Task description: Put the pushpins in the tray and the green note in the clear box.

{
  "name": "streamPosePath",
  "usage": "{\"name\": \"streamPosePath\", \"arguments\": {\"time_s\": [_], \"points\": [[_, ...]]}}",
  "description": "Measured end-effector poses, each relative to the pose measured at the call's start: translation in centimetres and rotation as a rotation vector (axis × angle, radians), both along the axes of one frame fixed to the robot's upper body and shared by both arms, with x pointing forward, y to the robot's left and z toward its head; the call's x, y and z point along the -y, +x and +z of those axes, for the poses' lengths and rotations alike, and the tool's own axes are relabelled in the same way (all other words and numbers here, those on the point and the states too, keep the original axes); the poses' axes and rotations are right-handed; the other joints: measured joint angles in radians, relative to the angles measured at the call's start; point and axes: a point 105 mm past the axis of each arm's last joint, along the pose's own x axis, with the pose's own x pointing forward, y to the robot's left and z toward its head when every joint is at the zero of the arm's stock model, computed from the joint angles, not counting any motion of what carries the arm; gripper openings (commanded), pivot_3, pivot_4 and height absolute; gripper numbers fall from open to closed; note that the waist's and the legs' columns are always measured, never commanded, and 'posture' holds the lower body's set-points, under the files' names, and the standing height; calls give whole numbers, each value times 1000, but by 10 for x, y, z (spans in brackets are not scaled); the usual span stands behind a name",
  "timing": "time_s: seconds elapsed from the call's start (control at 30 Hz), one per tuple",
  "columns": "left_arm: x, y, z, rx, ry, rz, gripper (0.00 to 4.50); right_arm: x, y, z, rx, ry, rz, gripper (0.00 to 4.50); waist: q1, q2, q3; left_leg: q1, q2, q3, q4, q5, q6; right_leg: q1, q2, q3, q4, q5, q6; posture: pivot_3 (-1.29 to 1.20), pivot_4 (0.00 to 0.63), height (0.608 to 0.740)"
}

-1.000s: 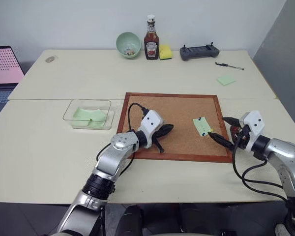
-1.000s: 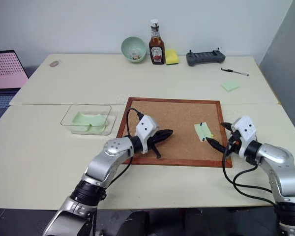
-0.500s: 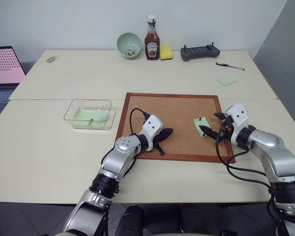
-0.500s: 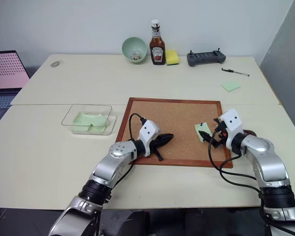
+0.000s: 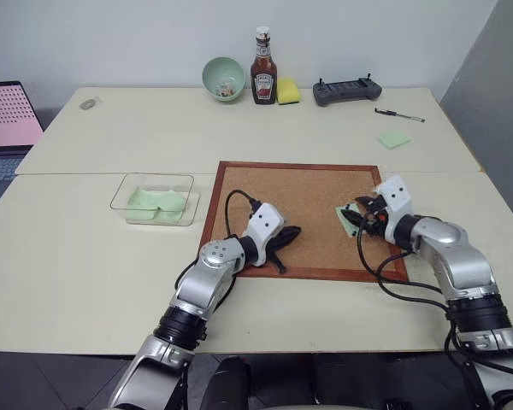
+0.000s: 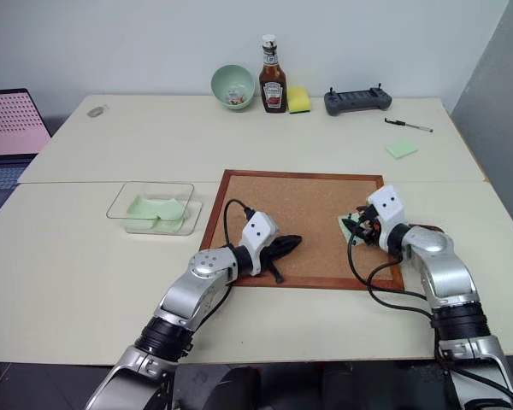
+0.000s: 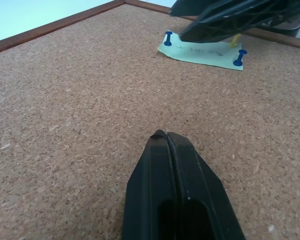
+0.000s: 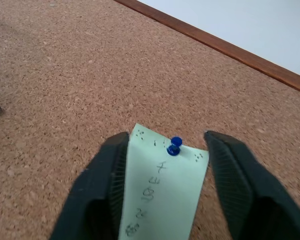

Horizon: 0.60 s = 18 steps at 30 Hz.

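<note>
- Right wrist view, lower middle of the frame: the right pincer (image 8: pixel 165 185) stands open, one finger on each side of the note (image 8: pixel 162 192), which runs lengthwise between them toward the lens.
- Just ahead of those fingers, at the note's far edge, a blue pin (image 8: pixel 175 145) stands upright; the pincer points straight at it, so I judge that pin to be the next thing to pull.
- Left wrist view, lower middle: the left pincer (image 7: pixel 174 185) is closed and empty over bare cork, well apart from the note, so the right arm is plainly the nearer one.
- Left wrist view, upper right: three pins hold the note, a blue one at each end and (image 7: pixel 238 56) a yellow one near the right-hand blue one, with the right pincer hanging above them; the note cannot come free until all are out.
- Left eye view, middle: the board (image 5: pixel 265 168) carries note and both pincers, nothing between pin and fingers.
- Left of the board lies the clear box (image 5: pixel 124 190), already holding pale green paper, a long way across from the note.
- Far edge of the bench (image 5: pixel 154 120): bowl (image 5: pixel 223 78), ketchup bottle (image 5: pixel 263 79), controller (image 5: pixel 347 90), pen (image 5: pixel 400 114), green pad (image 5: pixel 393 139).
- Which thing is the tray I cannot tell.
</note>
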Motion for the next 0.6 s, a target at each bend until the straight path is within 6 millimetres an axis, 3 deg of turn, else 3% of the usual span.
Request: {"name": "streamPosePath", "arguments": {"time_s": [0.27, 0.6], "points": [[0, -1, 0, -3, 0, -1, 0, 0, 9, -3, 4, -33, -15, 122, 0, 0, 0, 0, 0, 0, 0, 0, 0, 0, 0, 0, 0, 0, 0, 0, 150, 740], [1, -1, 0, -10, 1, 1, 0, -2, 8, 4, 30, -39, -2, 42, 0, 0, 0, 0, 0, 0, 0, 0, 0, 0, 0, 0, 0, 0, 0, 0, 150, 740]]}}
